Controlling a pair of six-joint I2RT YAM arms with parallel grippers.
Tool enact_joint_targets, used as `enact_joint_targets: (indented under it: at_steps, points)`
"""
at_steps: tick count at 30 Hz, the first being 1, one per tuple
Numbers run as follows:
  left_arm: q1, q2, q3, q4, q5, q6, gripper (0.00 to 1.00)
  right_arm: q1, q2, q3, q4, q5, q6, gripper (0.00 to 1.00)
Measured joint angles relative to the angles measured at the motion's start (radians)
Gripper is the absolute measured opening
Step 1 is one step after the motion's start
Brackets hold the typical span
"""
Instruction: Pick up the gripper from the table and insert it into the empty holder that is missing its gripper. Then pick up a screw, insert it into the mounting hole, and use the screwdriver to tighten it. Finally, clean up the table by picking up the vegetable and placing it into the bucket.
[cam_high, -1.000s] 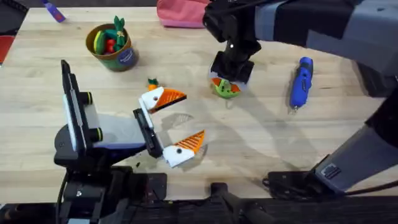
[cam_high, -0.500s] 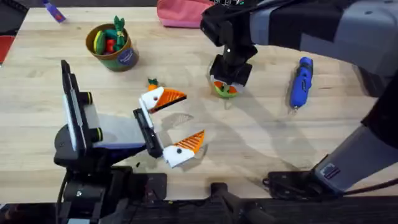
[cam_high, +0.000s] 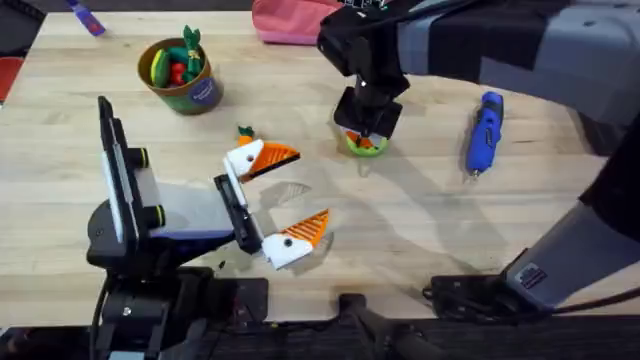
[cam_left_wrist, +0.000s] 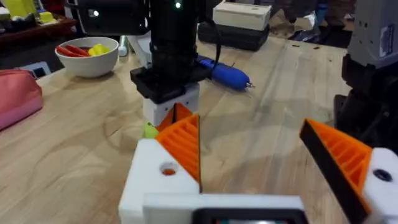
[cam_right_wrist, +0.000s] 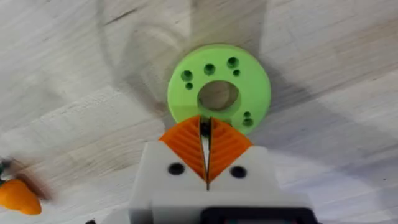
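The right gripper (cam_right_wrist: 206, 144) stood over a green perforated plastic disc (cam_right_wrist: 219, 84), orange pads pinched together (possibly nipping a screw; too small to tell). The left gripper (cam_high: 272, 200) gaped. Next: the mounting hole. The blue pen-shaped electric screwdriver (cam_high: 485, 132) lay nearby.

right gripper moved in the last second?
Yes. The right gripper has shifted slightly toward the bucket side, away from the screwdriver, staying over the green disc.
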Motion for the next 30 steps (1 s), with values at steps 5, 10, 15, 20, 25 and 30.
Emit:
enact_joint_targets:
  at_steps: [5,10,15,20,25,30]
  points:
    - [0.0,0.0,0.0,0.0,0.0,0.0,0.986,0.002,0.0,0.0,0.0,0.004,0.0,0.006]
    - [0.0,0.0,0.0,0.0,0.0,0.0,0.985,0.004,0.0,0.0,-0.002,0.005,-0.002,0.006]
    - [0.0,0.0,0.0,0.0,0.0,0.0,0.985,0.008,0.0,0.029,-0.041,0.008,-0.019,0.006]
    - [0.0,0.0,0.0,0.0,0.0,0.0,0.985,0.027,-0.02,0.115,-0.15,0.048,-0.035,0.006]
    - [0.0,0.0,0.0,0.0,0.0,0.0,0.986,0.053,-0.041,0.243,-0.219,0.08,-0.074,0.006]
    - [0.0,0.0,0.0,0.0,0.0,0.0,0.986,0.081,-0.042,0.379,-0.268,0.087,-0.193,0.006]
